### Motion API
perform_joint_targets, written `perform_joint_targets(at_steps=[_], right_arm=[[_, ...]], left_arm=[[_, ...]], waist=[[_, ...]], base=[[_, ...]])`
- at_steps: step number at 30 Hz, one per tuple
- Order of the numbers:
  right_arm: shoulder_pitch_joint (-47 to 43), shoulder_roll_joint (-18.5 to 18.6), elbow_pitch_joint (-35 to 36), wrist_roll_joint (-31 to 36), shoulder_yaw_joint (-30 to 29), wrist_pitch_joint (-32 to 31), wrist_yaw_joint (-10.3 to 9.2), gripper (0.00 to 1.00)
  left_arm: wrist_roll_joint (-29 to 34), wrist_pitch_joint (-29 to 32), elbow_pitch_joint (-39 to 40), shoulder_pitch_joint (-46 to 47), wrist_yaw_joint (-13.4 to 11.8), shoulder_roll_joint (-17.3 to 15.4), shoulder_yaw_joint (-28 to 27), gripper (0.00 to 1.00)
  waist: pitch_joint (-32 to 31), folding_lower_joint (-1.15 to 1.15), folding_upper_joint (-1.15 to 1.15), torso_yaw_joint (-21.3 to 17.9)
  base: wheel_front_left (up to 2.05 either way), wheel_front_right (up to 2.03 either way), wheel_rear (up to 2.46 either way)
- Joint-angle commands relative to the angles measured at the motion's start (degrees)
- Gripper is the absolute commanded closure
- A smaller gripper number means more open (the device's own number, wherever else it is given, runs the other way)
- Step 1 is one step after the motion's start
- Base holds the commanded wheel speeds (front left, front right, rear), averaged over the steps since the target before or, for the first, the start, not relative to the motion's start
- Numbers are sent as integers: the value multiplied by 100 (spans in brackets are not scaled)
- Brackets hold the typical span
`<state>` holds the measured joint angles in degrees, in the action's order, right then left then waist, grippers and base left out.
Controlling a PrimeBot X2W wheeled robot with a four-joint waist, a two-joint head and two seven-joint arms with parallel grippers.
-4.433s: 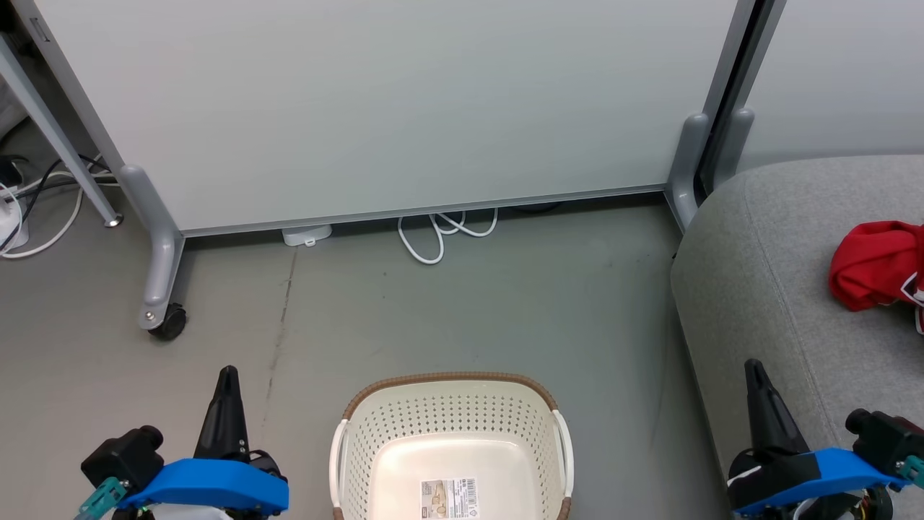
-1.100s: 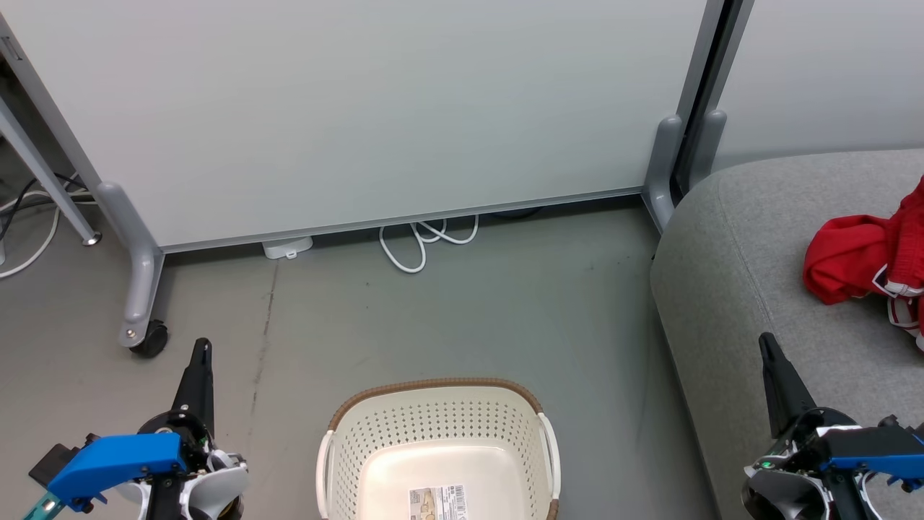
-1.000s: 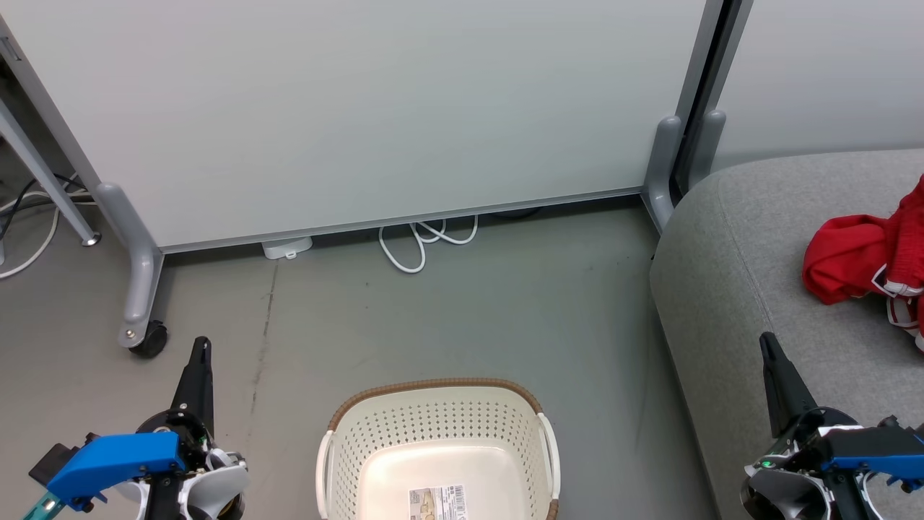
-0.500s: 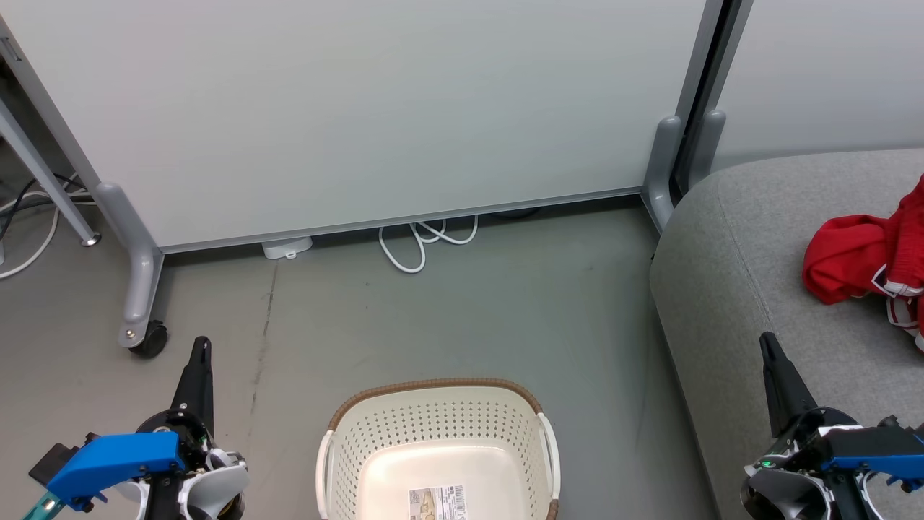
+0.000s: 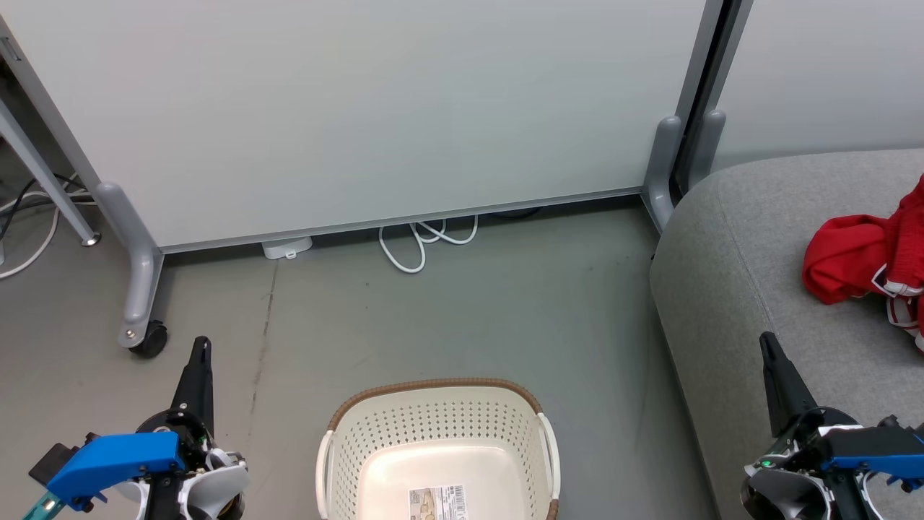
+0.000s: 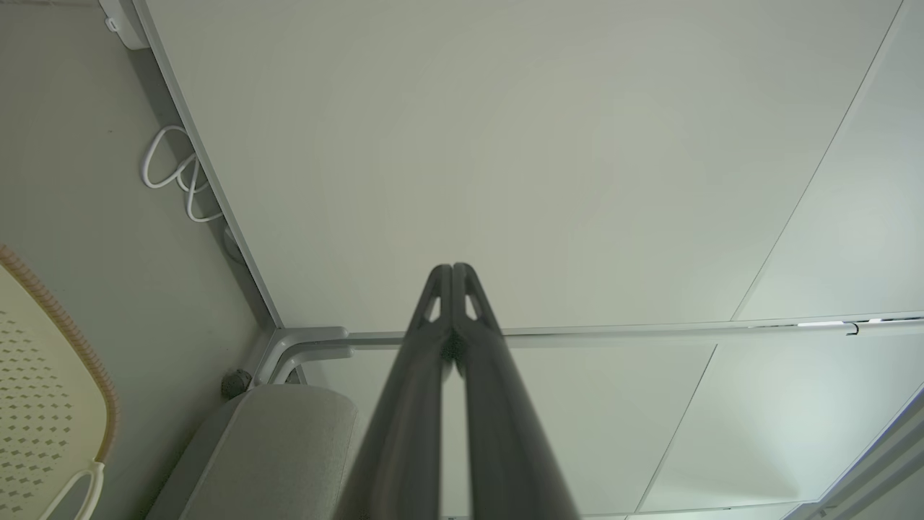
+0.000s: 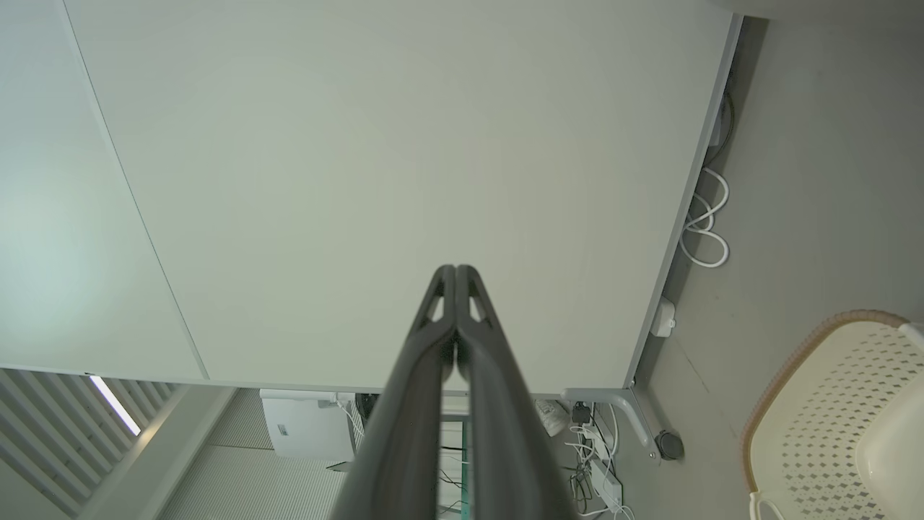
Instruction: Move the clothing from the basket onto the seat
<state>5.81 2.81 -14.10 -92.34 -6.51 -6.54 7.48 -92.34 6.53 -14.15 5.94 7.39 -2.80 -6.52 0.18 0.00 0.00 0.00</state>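
Head view: we see the basket (image 5: 433, 415) at 6 o'clock on the floor (image 5: 469, 318), with a barcode label (image 5: 437, 502) on its bottom. The clothing (image 5: 848, 263), red with white trim, lies bunched on the seat (image 5: 743, 303) at 3 o'clock, well apart from the basket. Left hand (image 5: 201, 347) sits at 7 o'clock and right hand (image 5: 767, 345) at 5 o'clock over the seat's edge. Both are narrow and hold nothing.
Left wrist view: fingers (image 6: 422, 347) are pressed tip to tip, facing a white panel (image 6: 505, 144). Basket rim at 8 o'clock, seat corner at 7.
Right wrist view: fingers (image 7: 422, 347) are closed together. Basket at 4 o'clock, white cable (image 7: 704, 231) at 2.
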Motion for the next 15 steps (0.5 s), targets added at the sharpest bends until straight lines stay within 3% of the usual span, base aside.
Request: perform_joint_targets(at_steps=[1,15], right_arm=[[75,13,16,-15,-10,-20,2,100],[73,13,16,-15,-10,-20,2,100]], left_arm=[[-13,22,21,55,19,-15,-13,100],[-14,22,21,54,19,-15,-12,100]], waist=[[0,0,0,0],[0,0,0,0]], base=[[0,0,0],[0,0,0]])
